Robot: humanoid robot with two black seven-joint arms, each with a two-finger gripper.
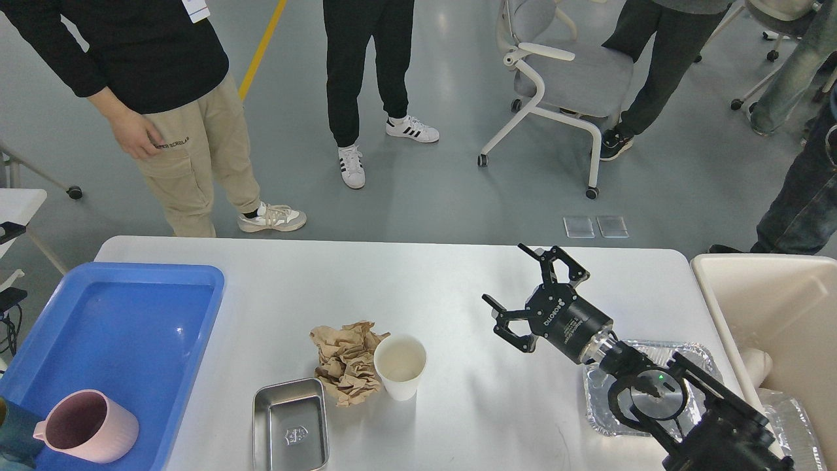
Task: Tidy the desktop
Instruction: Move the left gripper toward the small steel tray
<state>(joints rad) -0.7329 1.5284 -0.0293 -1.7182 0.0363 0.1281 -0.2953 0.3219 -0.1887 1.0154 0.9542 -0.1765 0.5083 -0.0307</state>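
Observation:
The white desktop (pixel 471 275) fills the lower view. On it lie a crumpled brown paper (pixel 345 361), a white paper cup (pixel 400 366) standing upright beside it, a small metal tray (pixel 290 424) at the front, and a foil tray (pixel 605 405) under my right arm. My right gripper (pixel 503 275) is open and empty, hovering above the table right of the cup, apart from everything. My left gripper is mostly out of view at the left edge.
A blue plastic tray (pixel 118 327) at the left holds a pink mug (pixel 85 428). A cream bin (pixel 771 314) stands at the right edge of the table. Several people and a grey office chair (pixel 562 72) stand beyond the far edge.

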